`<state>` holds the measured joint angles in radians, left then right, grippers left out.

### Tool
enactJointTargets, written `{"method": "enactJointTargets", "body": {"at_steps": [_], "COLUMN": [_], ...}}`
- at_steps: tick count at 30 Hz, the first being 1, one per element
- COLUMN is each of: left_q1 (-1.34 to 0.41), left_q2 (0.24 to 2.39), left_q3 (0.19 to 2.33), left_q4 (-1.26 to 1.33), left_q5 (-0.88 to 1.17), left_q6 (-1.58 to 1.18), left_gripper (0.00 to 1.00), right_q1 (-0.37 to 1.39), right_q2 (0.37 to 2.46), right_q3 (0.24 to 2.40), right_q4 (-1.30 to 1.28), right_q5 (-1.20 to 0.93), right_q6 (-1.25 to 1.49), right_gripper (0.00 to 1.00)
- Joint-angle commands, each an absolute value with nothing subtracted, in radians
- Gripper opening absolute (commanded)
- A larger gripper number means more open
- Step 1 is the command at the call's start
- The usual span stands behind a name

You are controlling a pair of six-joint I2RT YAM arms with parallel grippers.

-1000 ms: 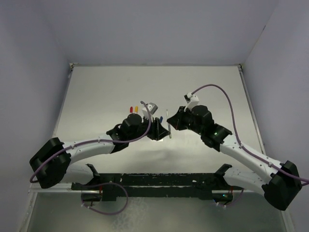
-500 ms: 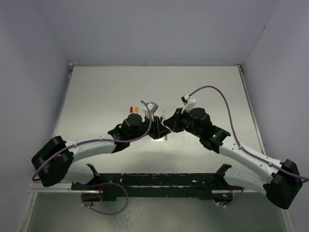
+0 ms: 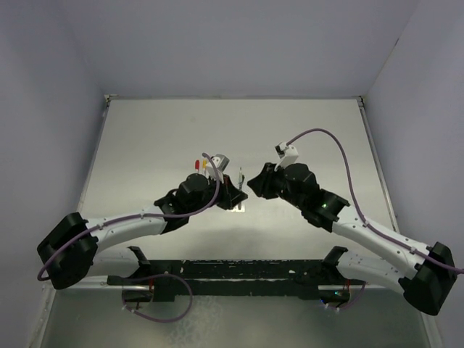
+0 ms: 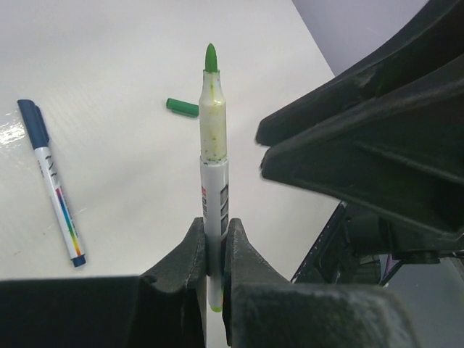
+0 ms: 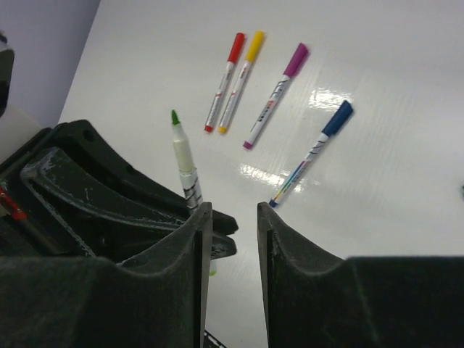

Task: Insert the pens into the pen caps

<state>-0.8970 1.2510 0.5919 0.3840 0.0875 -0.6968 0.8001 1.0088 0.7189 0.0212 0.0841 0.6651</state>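
Note:
My left gripper (image 4: 214, 232) is shut on a pale pen (image 4: 213, 145) with a bare green tip and holds it upright above the table. It also shows in the top view (image 3: 230, 194). A loose green cap (image 4: 183, 107) lies on the table beyond the pen. My right gripper (image 5: 233, 210) is open and empty, close beside the held green pen (image 5: 185, 163). In the top view it (image 3: 255, 183) faces the left gripper. The red (image 5: 225, 80), yellow (image 5: 243, 80), purple (image 5: 275, 94) and blue (image 5: 312, 152) pens lie capped on the table.
The capped blue pen (image 4: 54, 181) lies left of the held pen. The right arm's black body (image 4: 362, 145) fills the right side of the left wrist view. A black rail (image 3: 232, 275) runs along the near table edge. Walls enclose the table.
The left gripper has shifted a little to the left with the green pen. The right gripper came closer, then drew back slightly and is now opening.

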Motion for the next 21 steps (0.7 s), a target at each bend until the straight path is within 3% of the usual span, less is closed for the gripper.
{"method": "enactJointTargets", "body": {"at_steps": [1,7,12,21], "left_q1": [-0.892,-0.892,-0.893,-0.894], "left_q2": [1.209,1.171,1.137,1.136], "left_q3": [0.577,0.549,0.531,0.536], "left_q4": [0.307,0.199,0.163,0.159], "left_q5": [0.042,0.022,0.019,0.057], "left_q6": [-0.686,-0.648,-0.629,-0.613], "left_gripper": [0.00,0.00,0.00,0.00], "right_q1": [0.799,0.799,0.788,0.683], "right_q2": [0.954,1.007,1.057,1.214], "right_q3": [0.807,0.883,0.896,0.987], "right_q4": [-0.142,-0.385,-0.520,-0.556], "right_q5": [0.271,0.429,0.528,0.517], "right_q6": [0.744,0.888,1.052,0.830], "right_gripper": [0.33,0.39,0.57,0.52]}}
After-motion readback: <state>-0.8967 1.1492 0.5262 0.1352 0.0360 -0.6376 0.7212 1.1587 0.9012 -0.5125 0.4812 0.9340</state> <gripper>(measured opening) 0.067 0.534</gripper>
